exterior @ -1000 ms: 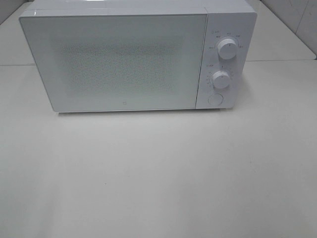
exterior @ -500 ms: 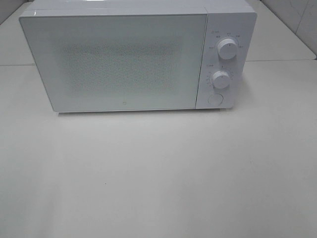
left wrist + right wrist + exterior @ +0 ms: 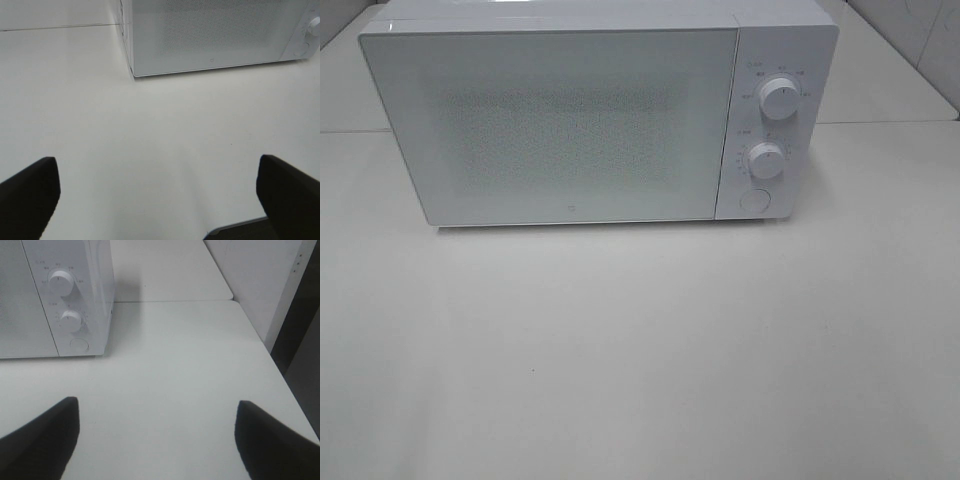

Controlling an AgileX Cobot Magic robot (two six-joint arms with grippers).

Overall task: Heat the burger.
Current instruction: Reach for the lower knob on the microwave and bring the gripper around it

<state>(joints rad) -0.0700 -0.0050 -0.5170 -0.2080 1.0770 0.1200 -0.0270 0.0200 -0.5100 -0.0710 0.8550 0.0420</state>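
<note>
- The left gripper (image 3: 157, 170) stood wide open, its two dark fingers (image 3: 27, 200) spread far apart with only bare white table (image 3: 640, 350) between them; it had hold of nothing.
- The right gripper (image 3: 157, 407) was also open – a little less spread, by the look of it – and nothing sat between its fingers (image 3: 40, 440) either.
- Neither gripper appeared in the high view.
- Ahead of the left gripper, well apart from its fingertips, stood a white microwave (image 3: 560, 120). Its near front corner lay almost straight ahead, and the rest of its front ran off toward the right arm's side.
- The microwave's door (image 3: 555, 125) was closed flat against the body (its speckled window let nothing inside be made out).
- Ahead of the right gripper and toward the left arm's side was the microwave's control panel, with an upper knob (image 3: 61, 284), a lower knob (image 3: 70, 320) beneath it, and a round button (image 3: 79, 344) lowest of the three.
- On the right gripper's outer side the table ended at an edge, with a pale wall panel (image 3: 260, 280) beyond it.
- A tiny dark speck (image 3: 231, 145) lay on the table ahead of the left gripper, between it and the microwave.
- The burger showed in none of the views – where it was could not be told.
</note>
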